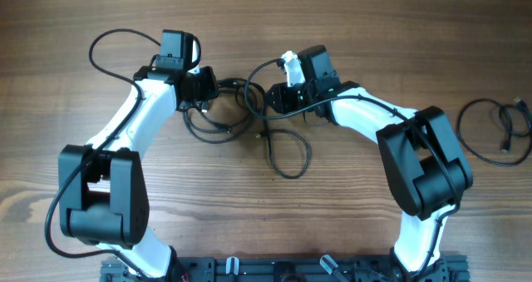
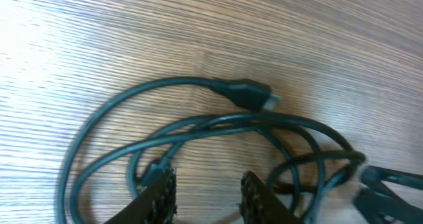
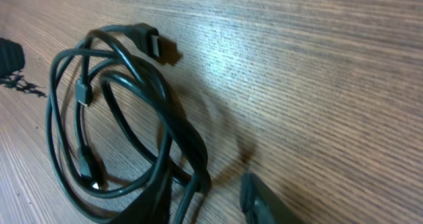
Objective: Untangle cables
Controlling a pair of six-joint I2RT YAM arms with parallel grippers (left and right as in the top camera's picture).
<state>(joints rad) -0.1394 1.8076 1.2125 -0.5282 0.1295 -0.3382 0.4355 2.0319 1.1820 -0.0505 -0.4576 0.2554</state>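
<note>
Left gripper is sitting with its jaws partly spread, bare wood showing between them, so it isn't pinching anything I can see. Right gripper is straddling a bunch of strands, and I can't tell if it's actually biting. Cables are lying mid-table between the two grippers, loops crossing each other, plugs poking out. One loose cable is lying coiled way off at the right edge, well apart. I'm guessing one's done and the rest is still knotted.
</note>
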